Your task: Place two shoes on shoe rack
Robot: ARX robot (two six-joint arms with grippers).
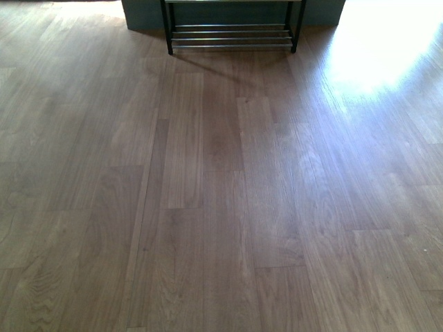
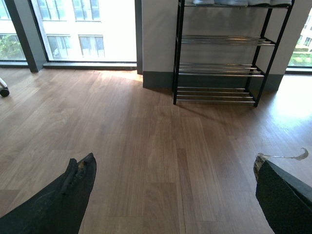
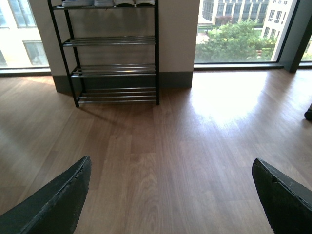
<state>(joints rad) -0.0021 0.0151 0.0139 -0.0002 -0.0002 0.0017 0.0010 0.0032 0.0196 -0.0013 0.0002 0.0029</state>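
The shoe rack (image 2: 217, 53) stands against the wall at the far side of the wooden floor, black frame with chrome bars. Its lowest tier shows in the front view (image 1: 232, 36), and it stands in the right wrist view (image 3: 112, 53) too. White shoe soles (image 2: 239, 2) sit on its top tier, cut off by the frame edge; they also show in the right wrist view (image 3: 107, 3). My left gripper (image 2: 173, 168) is open and empty above bare floor. My right gripper (image 3: 170, 170) is open and empty above bare floor. Neither arm shows in the front view.
Wooden plank floor (image 1: 221, 194) stretches from me to the rack. Large windows (image 3: 239, 29) flank the wall pillar behind the rack. A chair caster (image 2: 4, 90) and a dark object (image 3: 308, 113) sit at the picture edges. Sun glare lies on the floor (image 1: 381, 48).
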